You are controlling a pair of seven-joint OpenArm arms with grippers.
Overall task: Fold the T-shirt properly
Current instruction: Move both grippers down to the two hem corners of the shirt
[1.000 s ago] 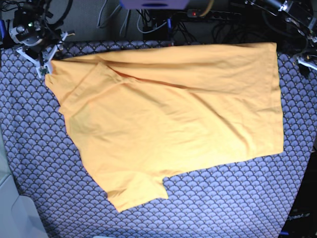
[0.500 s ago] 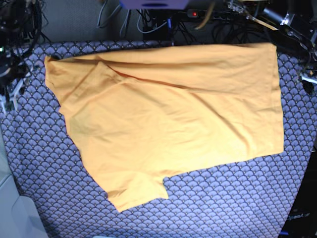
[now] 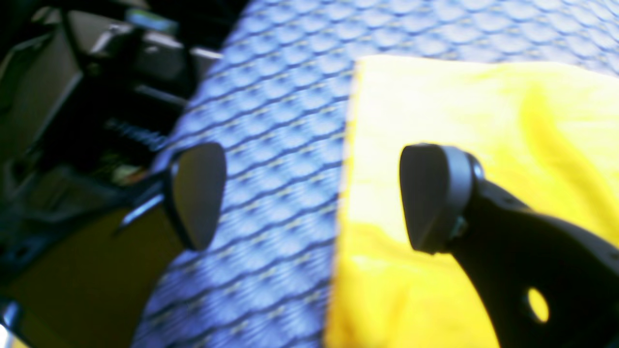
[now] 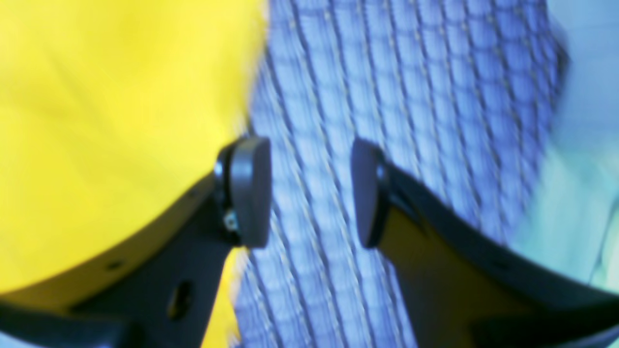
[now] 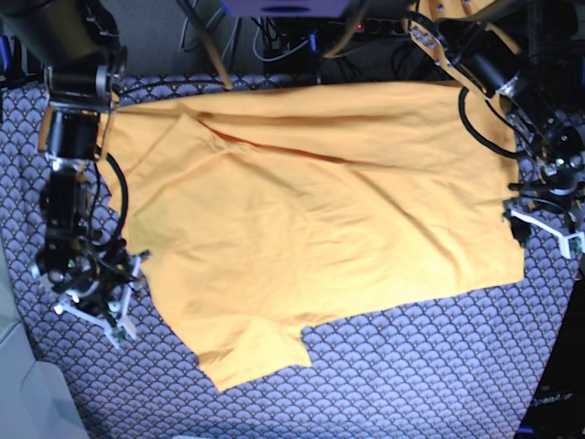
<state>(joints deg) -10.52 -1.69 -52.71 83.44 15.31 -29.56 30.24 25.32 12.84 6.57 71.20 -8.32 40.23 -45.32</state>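
The plain yellow-orange T-shirt lies spread and lightly creased on the scallop-patterned bench cover, its long axis running side to side, with one sleeve toward the near edge. The left tool gapes wide over the shirt's edge; the right tool stands partly open, empty.

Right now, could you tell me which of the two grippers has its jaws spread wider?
The left gripper, at the T-shirt's hem edge, stands wider, straddling cloth and table cover. The right gripper shows a narrower gap.
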